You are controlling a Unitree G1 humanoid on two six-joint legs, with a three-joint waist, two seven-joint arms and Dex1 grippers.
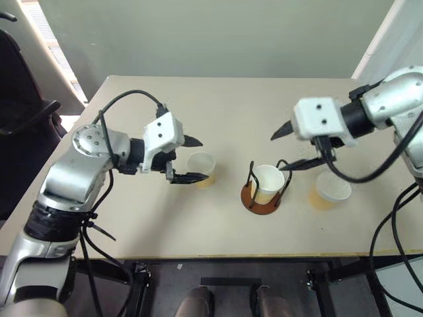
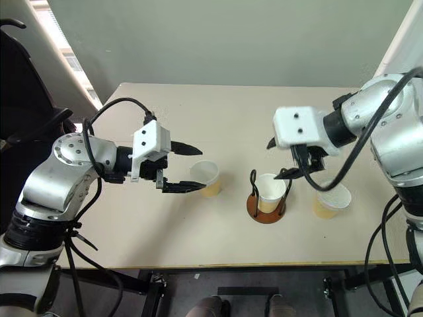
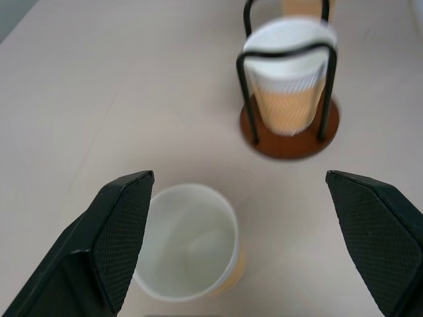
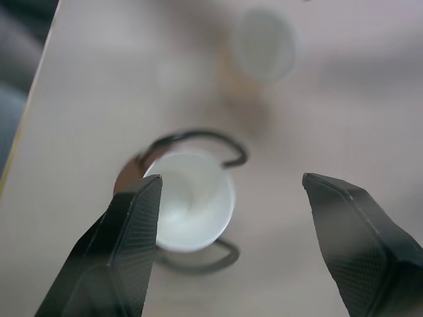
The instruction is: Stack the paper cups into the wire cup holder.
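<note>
One paper cup (image 1: 269, 182) stands upright inside the wire cup holder (image 1: 263, 201), a reddish-brown disc with black wire loops, at the table's middle. My right gripper (image 1: 291, 148) hovers open well above and to the right of it, nothing between its fingers; in the right wrist view the cup (image 4: 192, 201) sits below the open jaws. A second cup (image 1: 201, 168) stands on the table left of the holder. My left gripper (image 1: 194, 159) is open well above it and to the left, not touching it as far as I can tell. A third cup (image 1: 330, 190) stands right of the holder.
The beige table (image 1: 198, 99) has its front edge close below the holder. A black chair (image 1: 20, 105) stands off the table's left side. Black cables hang from both arms.
</note>
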